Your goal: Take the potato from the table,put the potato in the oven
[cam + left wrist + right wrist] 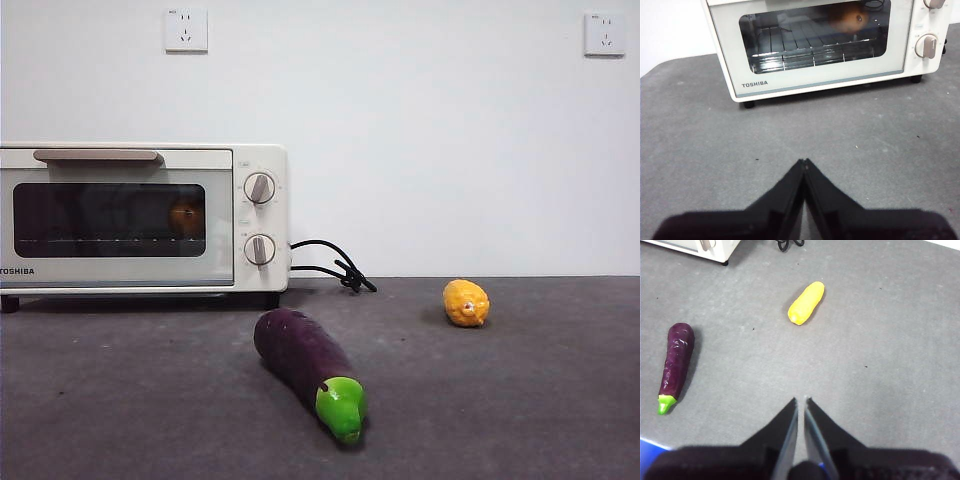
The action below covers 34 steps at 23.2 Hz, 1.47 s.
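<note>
Black jaws of my left gripper (804, 162) are pressing tip to tip, holding nothing, as I am hovering above the bare table (715, 150) and facing the oven (820, 85). My right gripper (801, 401) is likewise carrying nothing, its jaws nearly together with only a thin slit between them, hanging over open table well apart from any object.

Beyond the left jaws, the oven's glass door is standing shut, and the potato (849, 17) is lying on the wire rack behind it, toward the knob side; the front view shows it as an orange-brown shape through the dark glass (186, 215).

Ahead of the right jaws, the eggplant (676, 364) and the yellow fruit (806, 302) are resting on the table, apart from each other and from the oven, both untouched.

Judging by this, the placing step is finished and I am in the closing stage. What remains is probably only drawing both arms clear; I am seeing nothing that calls for another grasp.
</note>
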{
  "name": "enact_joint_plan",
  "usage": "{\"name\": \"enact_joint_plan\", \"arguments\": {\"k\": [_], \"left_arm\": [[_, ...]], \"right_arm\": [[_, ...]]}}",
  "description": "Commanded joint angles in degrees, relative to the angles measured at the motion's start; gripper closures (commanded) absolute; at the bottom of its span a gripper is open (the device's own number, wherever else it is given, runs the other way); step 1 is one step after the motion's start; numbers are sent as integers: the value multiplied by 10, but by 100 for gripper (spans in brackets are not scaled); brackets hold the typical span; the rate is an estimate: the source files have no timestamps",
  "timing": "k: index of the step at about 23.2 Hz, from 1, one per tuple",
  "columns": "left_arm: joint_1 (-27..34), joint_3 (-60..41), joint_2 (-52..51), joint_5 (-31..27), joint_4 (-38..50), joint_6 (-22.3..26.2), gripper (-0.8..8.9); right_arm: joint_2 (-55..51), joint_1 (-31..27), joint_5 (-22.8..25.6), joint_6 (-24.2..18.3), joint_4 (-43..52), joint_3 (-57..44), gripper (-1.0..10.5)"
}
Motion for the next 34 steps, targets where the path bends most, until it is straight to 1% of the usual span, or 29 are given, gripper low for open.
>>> {"name": "enact_joint_plan", "arguments": {"k": [1, 2, 3, 4, 5, 6, 7, 8, 9, 10, 11, 12, 13, 14, 17, 23, 27, 31, 34], "left_arm": [[2, -6, 4, 2, 3, 2, 818], [2, -6, 6, 2, 3, 2, 818], [2, -6, 7, 2, 3, 2, 817], [2, -6, 8, 2, 3, 2, 817], [2, -6, 9, 2, 3, 2, 818], [2, -6, 9, 2, 3, 2, 817], [2, -6, 9, 2, 3, 2, 818], [2, -6, 9, 2, 3, 2, 818], [2, -6, 9, 2, 3, 2, 818], [2, -6, 9, 2, 3, 2, 817], [2, -6, 9, 2, 3, 2, 818], [2, -6, 9, 2, 3, 2, 818], [2, -6, 9, 2, 3, 2, 818], [2, -6, 9, 2, 3, 2, 818], [2, -6, 9, 2, 3, 2, 817], [2, -6, 9, 2, 3, 2, 817], [2, -6, 9, 2, 3, 2, 818], [2, -6, 9, 2, 3, 2, 817], [2, -6, 9, 2, 3, 2, 818]], "right_arm": [[-1, -14, 19, 13, -12, -3, 914], [-1, -27, 20, 33, -10, -4, 914], [-1, -49, 23, 48, 10, -9, 914], [-1, -76, 28, 46, 57, -20, 914], [-2, -113, 30, 27, 123, -36, 914], [-9, -146, 25, -2, 188, -55, 914], [-14, -185, -5, -52, 280, -83, 914], [-23, -218, -54, -101, 362, -111, 914], [-33, -256, -133, -151, 455, -147, 914], [-44, -293, -221, -191, 544, -186, 914], [-55, -329, -305, -214, 621, -226, 914], [-66, -362, -368, -224, 686, -266, 914], [-80, -393, -406, -225, 741, -304, 914], [-96, -424, -427, -224, 782, -342, 914], [-139, -474, -432, -222, 813, -401, 914], [-245, -570, -429, -229, 807, -489, 914], [-298, -634, -430, -228, 783, -537, 914], [-336, -669, -428, -229, 740, -569, 914], [-358, -683, -415, -230, 703, -586, 914]]}}
